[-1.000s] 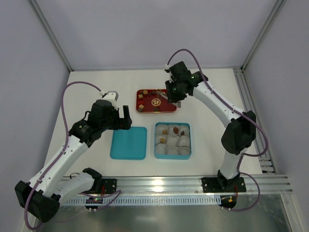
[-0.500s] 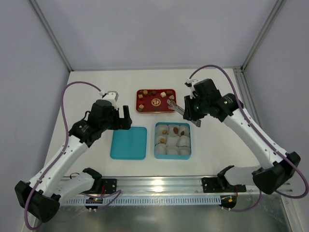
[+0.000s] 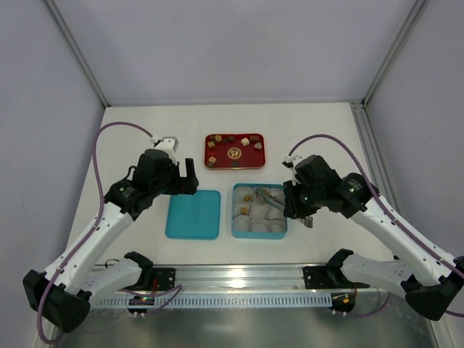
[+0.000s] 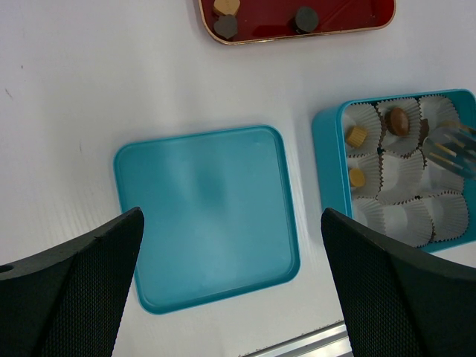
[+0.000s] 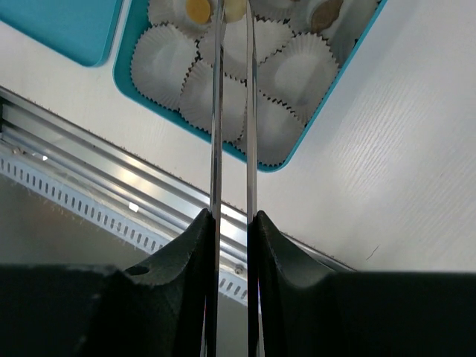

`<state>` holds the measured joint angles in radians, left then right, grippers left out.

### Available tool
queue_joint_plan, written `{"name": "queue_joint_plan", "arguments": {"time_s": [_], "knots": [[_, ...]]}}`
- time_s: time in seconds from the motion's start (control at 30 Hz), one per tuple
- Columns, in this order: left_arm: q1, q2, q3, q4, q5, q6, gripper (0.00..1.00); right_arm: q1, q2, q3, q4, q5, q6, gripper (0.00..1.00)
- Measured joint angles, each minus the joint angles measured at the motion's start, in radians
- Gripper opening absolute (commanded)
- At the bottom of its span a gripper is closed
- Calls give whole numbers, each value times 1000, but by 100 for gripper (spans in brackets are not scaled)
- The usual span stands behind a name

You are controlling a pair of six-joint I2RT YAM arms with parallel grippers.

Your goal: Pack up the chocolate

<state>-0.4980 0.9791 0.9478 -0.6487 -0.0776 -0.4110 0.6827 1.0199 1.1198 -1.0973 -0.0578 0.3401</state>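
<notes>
Right claw (image 5: pixel 232 223) — pinching the metal tongs (image 5: pixel 216 111) — has swung from the red tray (image 3: pixel 250 161) to the teal box (image 3: pixel 259 235) beneath its tips, so a drop-off looks next; left claw (image 3: pixel 187 176) hangs spread.

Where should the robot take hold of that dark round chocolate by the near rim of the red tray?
By its two sides, from straight above, with tips placed along the rim. The dark round chocolate sits low on the red tray, whose rim lies close on one side, bare floor elsewhere. The thin tongs held in the right tool probably suit so small a piece.
</notes>
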Motion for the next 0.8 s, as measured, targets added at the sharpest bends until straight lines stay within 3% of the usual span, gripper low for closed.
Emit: {"name": "queue_joint_plan", "arguments": {"time_s": [0.4, 0.63, 0.8], "knots": [[0, 6, 0, 0, 0, 0, 100, 102, -21, -110, -5, 11, 77, 25], [0, 8, 0, 0, 0, 0, 100, 124, -18, -127, 8, 18, 93, 37], [0, 8, 0, 0, 0, 0, 100, 127, -16, -127, 18, 29, 100, 40]]}}
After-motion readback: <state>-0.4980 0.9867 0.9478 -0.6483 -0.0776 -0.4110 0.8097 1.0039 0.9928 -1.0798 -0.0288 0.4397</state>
